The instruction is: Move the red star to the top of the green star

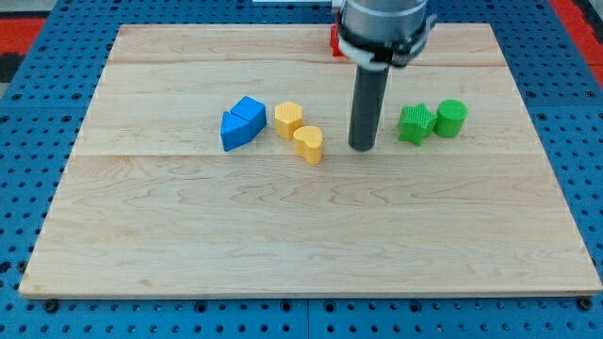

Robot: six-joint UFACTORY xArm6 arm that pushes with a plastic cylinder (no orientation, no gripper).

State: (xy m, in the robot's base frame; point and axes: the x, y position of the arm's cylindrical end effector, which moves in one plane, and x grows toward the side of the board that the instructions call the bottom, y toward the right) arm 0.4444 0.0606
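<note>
A red block (pixel 334 40), only a sliver of it showing, sits near the view's top behind the arm's body, so its shape cannot be made out. The green star (pixel 415 123) lies right of centre, touching a green cylinder (pixel 451 118) on its right. My tip (pixel 362 147) rests on the board, left of the green star and right of the yellow heart (pixel 308 144). It touches no block.
A yellow hexagon (pixel 288 120) sits just up-left of the yellow heart. Two blue blocks (pixel 242 123) lie together further left. The wooden board (pixel 301 235) ends at a blue pegboard surround on all sides.
</note>
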